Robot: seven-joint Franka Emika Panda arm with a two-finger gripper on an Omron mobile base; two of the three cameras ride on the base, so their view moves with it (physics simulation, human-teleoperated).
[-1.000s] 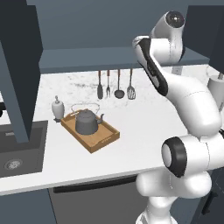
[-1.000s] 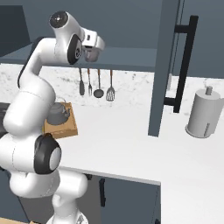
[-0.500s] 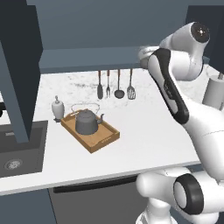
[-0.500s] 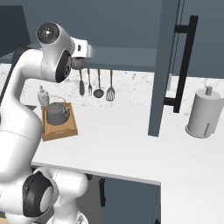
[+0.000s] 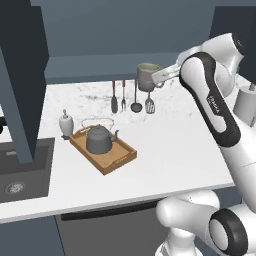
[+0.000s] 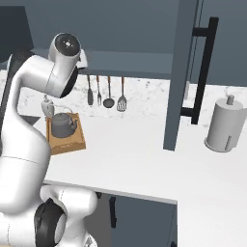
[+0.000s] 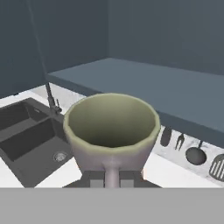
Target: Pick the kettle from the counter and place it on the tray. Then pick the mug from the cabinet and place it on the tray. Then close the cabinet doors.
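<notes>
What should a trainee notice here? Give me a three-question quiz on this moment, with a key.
1. True or false: the kettle already sits on the tray.
2. What does the gripper hold? A) a spatula B) the mug C) the soap bottle
3. Fill in: the held mug hangs in the air above the ___, upright, well to the right of the tray in the left base view.

Key
1. True.
2. B; the mug's rim and greenish inside face the hand view.
3. counter.
</notes>
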